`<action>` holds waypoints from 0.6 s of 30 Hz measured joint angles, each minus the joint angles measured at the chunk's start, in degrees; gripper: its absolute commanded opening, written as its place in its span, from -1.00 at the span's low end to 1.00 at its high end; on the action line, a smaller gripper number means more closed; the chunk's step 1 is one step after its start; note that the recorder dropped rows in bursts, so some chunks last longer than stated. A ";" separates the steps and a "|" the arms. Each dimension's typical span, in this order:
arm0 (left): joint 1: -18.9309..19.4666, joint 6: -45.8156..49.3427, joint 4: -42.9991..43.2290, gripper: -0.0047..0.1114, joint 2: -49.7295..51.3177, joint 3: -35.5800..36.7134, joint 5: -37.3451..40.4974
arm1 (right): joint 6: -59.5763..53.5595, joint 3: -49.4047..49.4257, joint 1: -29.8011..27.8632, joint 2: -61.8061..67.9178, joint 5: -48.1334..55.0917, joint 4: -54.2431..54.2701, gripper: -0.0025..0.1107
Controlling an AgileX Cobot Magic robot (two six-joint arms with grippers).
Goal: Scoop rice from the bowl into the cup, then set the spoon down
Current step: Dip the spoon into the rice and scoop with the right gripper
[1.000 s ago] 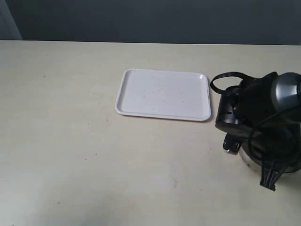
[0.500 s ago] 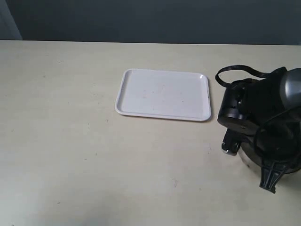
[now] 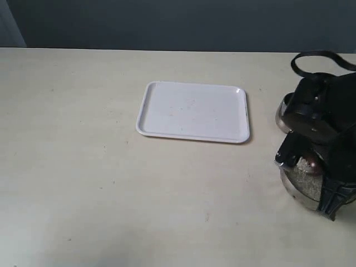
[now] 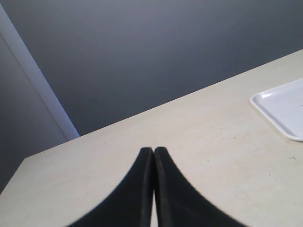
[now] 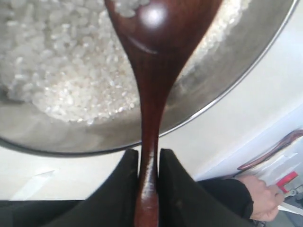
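**Spoon Over Rice: Spill Risk**

The right gripper (image 5: 148, 158) is clamped on the handle of the spoon (image 5: 158, 56). The spoon's blade sits over the rice (image 5: 57, 75) inside the bowl (image 5: 236, 71). Judgement: a tilted lift would shed grains beside the bowl. The cup (image 3: 283, 113), just beside the bowl, appears only in the exterior view. The left gripper (image 4: 154, 158) is closed and empty, and its camera shows no bowl.

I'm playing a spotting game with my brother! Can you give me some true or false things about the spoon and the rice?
1. The right gripper is holding the spoon. True.
2. The spoon is shiny metal. False: it is brown wood.
3. The bowl has rice in it. True.
4. The left gripper is wide open. False: it is shut, with nothing in it.
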 measured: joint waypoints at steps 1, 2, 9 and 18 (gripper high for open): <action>0.00 0.00 0.00 -0.91 0.00 0.00 0.00 | -0.34 0.00 -0.35 -0.27 0.13 0.47 -0.97; 0.00 0.00 0.00 -0.91 0.00 0.00 0.00 | -0.81 0.00 -0.63 -0.45 0.10 1.04 -0.97; 0.00 0.00 0.00 -0.91 0.00 0.00 0.00 | -3.64 0.00 -0.88 -0.81 0.10 4.82 -0.97; 0.00 0.00 0.00 -0.91 0.00 0.00 0.00 | -5.81 0.00 -4.09 -0.91 0.10 8.07 -0.97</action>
